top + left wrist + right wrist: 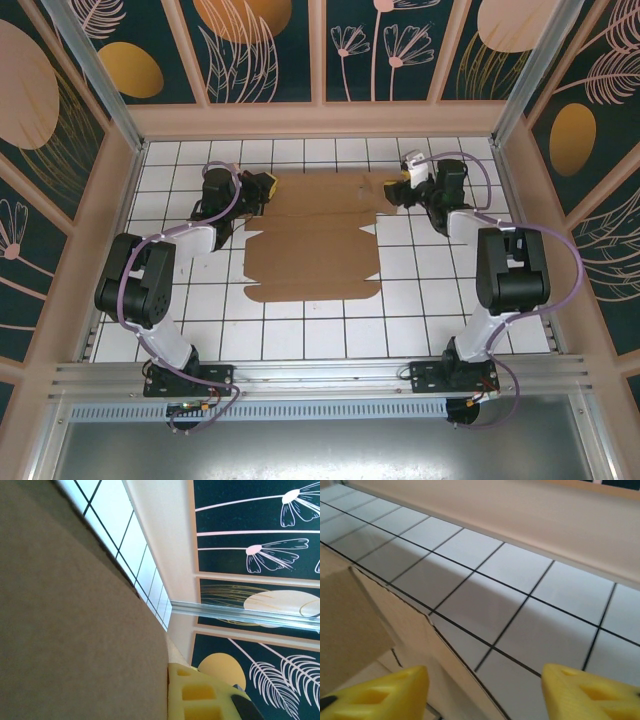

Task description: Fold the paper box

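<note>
While the cardboard sheet (315, 250) lies unfolded at the middle of the tiled table (425, 320), the left gripper (264, 187) sits at its far left corner, pinched narrow on the edge. In the left wrist view the cardboard blocks most of what lies beyond. One yellow finger (200, 697) is cut off at the bottom, its partner hidden behind the sheet. The right gripper (397, 188) stands at the far right corner. Its fingers are spread wide about the cardboard's edge, holding nothing, and are cropped by the bottom edge of its wrist view.
</note>
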